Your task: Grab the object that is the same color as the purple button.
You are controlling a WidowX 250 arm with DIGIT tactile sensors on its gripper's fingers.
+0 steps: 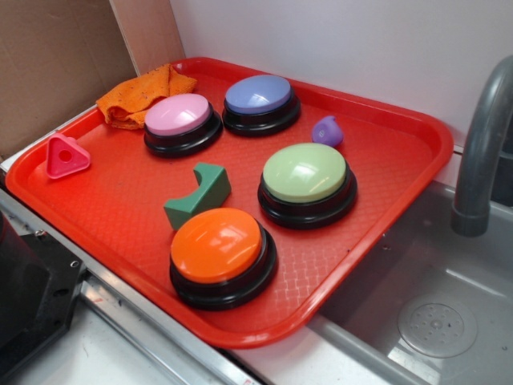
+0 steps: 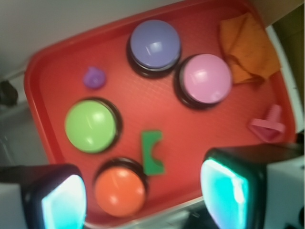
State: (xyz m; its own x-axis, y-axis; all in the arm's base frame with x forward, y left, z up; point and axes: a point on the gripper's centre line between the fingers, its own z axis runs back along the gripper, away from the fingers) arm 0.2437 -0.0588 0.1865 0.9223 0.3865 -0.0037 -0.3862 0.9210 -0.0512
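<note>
The small purple teardrop piece lies on the red tray to the right of the purple button, which stands at the back. In the wrist view the piece is at upper left and the purple button at the top. My gripper is open and empty, high above the tray's near edge, far from the piece. Its two fingers frame the orange button. The gripper does not show in the exterior view.
On the tray stand a pink button, a green button and an orange button. A green arch block, a pink triangle piece and an orange cloth lie there too. A sink with a grey faucet is at right.
</note>
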